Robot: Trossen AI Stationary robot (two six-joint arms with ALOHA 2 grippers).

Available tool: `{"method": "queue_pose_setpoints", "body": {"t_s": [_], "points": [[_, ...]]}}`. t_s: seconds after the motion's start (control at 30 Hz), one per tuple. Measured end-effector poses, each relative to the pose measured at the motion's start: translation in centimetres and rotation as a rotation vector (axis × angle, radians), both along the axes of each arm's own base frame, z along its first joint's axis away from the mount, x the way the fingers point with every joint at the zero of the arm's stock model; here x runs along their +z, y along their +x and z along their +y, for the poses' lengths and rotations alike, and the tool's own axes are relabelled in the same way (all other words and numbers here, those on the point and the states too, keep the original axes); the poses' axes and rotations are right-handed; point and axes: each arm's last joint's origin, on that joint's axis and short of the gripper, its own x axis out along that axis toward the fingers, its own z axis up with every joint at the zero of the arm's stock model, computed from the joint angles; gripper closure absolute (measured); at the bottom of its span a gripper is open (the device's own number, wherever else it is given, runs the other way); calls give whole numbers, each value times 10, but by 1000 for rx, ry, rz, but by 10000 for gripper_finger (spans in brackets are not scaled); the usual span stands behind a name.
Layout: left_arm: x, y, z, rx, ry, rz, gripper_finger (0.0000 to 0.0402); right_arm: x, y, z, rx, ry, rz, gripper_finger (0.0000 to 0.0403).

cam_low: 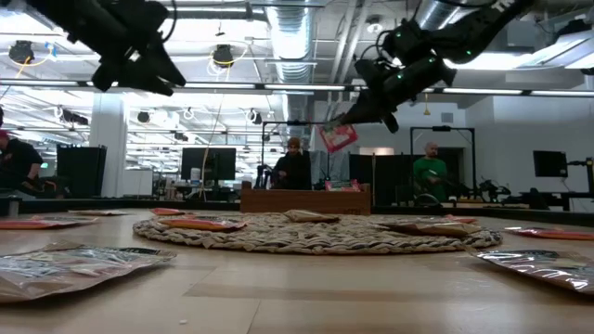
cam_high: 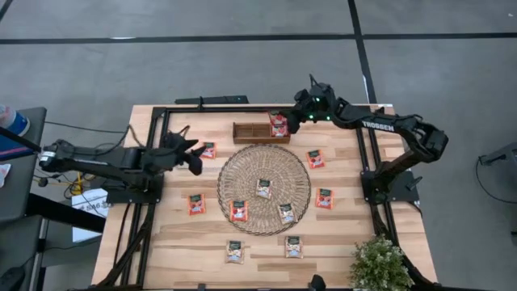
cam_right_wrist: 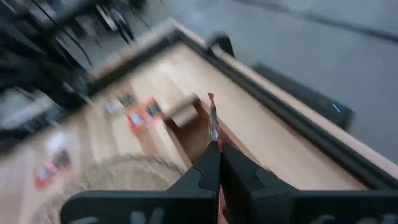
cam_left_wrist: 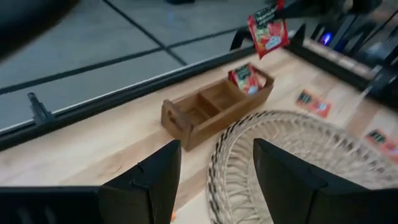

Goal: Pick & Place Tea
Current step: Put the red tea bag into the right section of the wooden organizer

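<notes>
Red-orange, the held tea sachet (cam_low: pixel 339 135) hangs edge-down, tilted, pinched by its top in the right gripper (cam_low: pixel 357 109) above the wooden divided tray (cam_high: pixel 260 132) near the table's (cam_high: pixel 339 242) far edge. Another red sachet (cam_left_wrist: pixel 245 79) stands in the tray's right end compartment. More sachets lie flat on the round woven mat (cam_high: pixel 263 189) and on the bare wood around it. The right arm (cam_high: pixel 380 125) reads "TROSSEN"; sachet print is unreadable. The left gripper (cam_high: pixel 192 157) hovers, fingers partly open and empty, by the mat's left side.
</notes>
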Motion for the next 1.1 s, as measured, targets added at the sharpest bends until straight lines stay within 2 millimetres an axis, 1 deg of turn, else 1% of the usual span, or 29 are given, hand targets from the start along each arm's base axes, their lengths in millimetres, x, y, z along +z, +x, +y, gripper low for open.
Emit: {"method": "queue_pose_setpoints", "body": {"t_s": [0.13, 0.37, 0.57, 0.67, 0.77, 0.97, 1.1], "points": [[-4, -13, 1, 6, 1, -115, 208, -8, -4, 4, -10, -15, -89, 403], [-8, -26, 2, -22, 42, -258, 208, -28, -5, 6, -42, -25, -59, 403], [-21, -30, 1, -39, 17, -281, 208, -43, -13, 7, -119, -40, -20, 403], [-27, -30, 1, -35, 6, -295, 208, -48, -15, 9, -139, -55, -31, 403], [-29, -29, 1, -35, 3, -315, 208, -53, -15, 14, -147, -51, -12, 403], [-29, -29, 1, -35, 2, -317, 208, -53, -12, 18, -145, -66, -8, 403], [-29, -28, 1, -46, -1, -316, 208, -53, -13, 16, -185, -81, -1, 403]]}}
